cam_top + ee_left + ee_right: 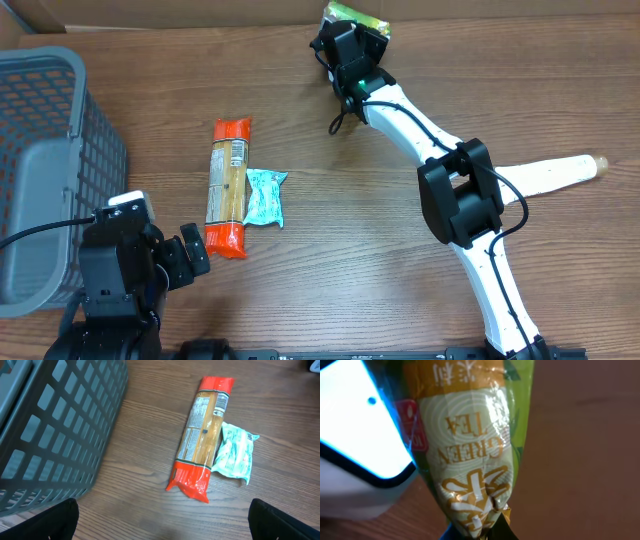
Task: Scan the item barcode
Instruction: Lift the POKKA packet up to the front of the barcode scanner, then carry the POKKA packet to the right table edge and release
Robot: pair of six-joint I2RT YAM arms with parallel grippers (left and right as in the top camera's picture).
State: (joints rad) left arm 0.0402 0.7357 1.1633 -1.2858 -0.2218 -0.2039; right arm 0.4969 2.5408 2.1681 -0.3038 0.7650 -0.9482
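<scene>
A green and gold packet printed "GREEN TEA" (470,460) is pinched at its crimped end by my right gripper (481,534), which is shut on it. In the overhead view the green tea packet (356,14) is held at the table's far edge, just beyond the right gripper (347,42). In the right wrist view, a white scanner (355,435) with a bright blue-lit window sits right beside the packet on its left. No barcode shows on the side facing the camera. My left gripper (193,252) rests wide open at the near left, holding nothing.
A long orange pasta pack (228,185) (202,440) lies mid-table with a teal pouch (265,195) (235,450) touching its right side. A grey mesh basket (40,160) (50,425) stands at the left edge, close to the left arm.
</scene>
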